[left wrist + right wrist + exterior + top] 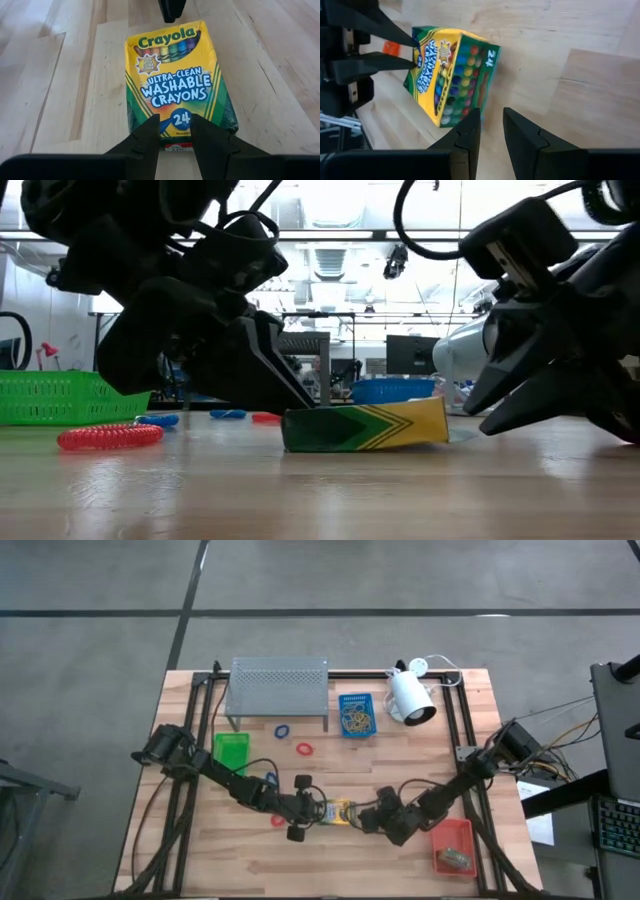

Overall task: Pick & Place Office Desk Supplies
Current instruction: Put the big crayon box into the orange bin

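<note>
A green and yellow crayon box [341,810] is lying flat on the wooden table [400,750] toward the near edge, between the two grippers. The left gripper [312,814] is sitting low at one end of the box with its fingers [148,136] standing a little apart over the bottom edge of the printed face; whether they are pinching the card cannot be told. The right gripper [366,819] is facing the box's other end, its fingers [465,135] parted by a narrow gap and pointing at the box's corner without clearly touching it. A red coiled loop [110,436] is lying on the wood just beside the left gripper. Near the right front corner a red-orange tray [452,846] is holding a second small box. Farther back, a green tray [231,751] is resting at the left, with a blue loop [282,729] and a red loop [304,749] lying apart from each other mid-table. Along the far edge, a grey perforated shelf [278,686] is standing beside a blue tray [356,715] filled with tan rubber bands, and a white lamp [411,696] is lying next to that tray.
</note>
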Available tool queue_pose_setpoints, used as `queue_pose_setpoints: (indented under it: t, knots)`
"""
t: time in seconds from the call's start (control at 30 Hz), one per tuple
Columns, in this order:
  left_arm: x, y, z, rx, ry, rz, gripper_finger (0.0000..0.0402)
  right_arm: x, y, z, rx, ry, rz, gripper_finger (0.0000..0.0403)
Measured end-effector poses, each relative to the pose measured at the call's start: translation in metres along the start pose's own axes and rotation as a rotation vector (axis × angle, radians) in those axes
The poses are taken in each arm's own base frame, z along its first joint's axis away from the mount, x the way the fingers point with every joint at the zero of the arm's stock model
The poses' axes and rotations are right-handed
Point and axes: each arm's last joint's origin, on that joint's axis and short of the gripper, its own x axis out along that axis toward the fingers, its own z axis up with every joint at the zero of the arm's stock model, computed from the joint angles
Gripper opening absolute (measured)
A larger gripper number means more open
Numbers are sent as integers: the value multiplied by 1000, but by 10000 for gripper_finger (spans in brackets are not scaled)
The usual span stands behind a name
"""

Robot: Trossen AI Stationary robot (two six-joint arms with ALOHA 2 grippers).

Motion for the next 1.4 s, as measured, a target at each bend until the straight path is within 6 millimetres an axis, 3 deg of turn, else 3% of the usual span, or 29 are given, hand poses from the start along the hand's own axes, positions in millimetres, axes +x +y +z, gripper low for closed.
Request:
queue_pose_setpoints:
  t: [0.2,1.4]
  knots:
    - [-1,0,1,1,-1,-1,117,9,-4,-2,1,19,-39,82]
    - [-7,-4,-13,14,-79,-3,117,8,8,4,29,29,38,82]
